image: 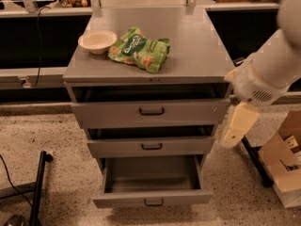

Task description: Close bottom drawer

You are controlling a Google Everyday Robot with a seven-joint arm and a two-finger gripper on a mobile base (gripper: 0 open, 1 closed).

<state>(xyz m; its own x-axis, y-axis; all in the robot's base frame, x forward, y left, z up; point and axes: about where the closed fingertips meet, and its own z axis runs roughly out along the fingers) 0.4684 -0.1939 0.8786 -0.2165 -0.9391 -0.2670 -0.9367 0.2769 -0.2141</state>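
Bottom drawer (153, 182) sits pulled well out, low and near, at the foot of the cabinet. Your hand (233, 131) hangs to the right, level with the middle drawer (150, 146) and well above that slim front panel. Released, not clenched. Watch it: push at this height and you shove the middle drawer instead, and swinging low and wide risks clipping the cardboard box (287, 168) on the right.

No readable text anywhere
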